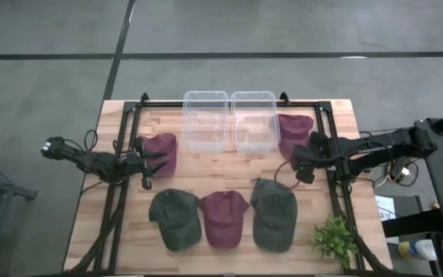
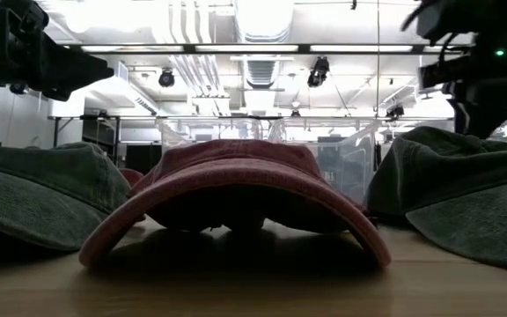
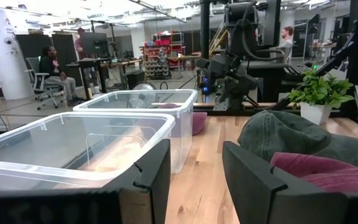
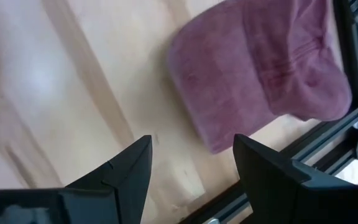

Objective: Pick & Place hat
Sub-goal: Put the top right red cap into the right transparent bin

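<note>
While both arms hang over the back half of the wooden table (image 1: 229, 165), neither is holding anything: the right gripper (image 4: 191, 165) is pointed down at the boards with its two dark fingers (image 4: 126, 171) spread apart and bare wood between them, and the left gripper (image 3: 194, 174) is held level above the table, its fingers (image 3: 154, 177) likewise parted around empty air. Just ahead of the right gripper, toward the black frame rail (image 4: 328, 140), lies a maroon cap (image 4: 260, 65) flat on the wood, close to the fingertips but not touching them; from above it is the one (image 1: 293, 132) beside the right-hand clear plastic bin (image 1: 254, 119). A second maroon cap (image 1: 160, 152) lies right under and beside the left gripper (image 1: 146, 165), next to the left-hand clear bin (image 1: 205, 119), which stands ahead and to the left of that gripper (image 3: 73, 143). Farther off from both grippers, along the front of the table, three more caps sit in a row: a dark green one (image 1: 174, 218), a maroon one (image 1: 223, 218) in the middle, and another dark green one (image 1: 274, 214). A small potted plant (image 1: 335, 240) stands at the front corner on the right arm's side. People (image 3: 53, 65) sit and stand at desks in the room beyond.
</note>
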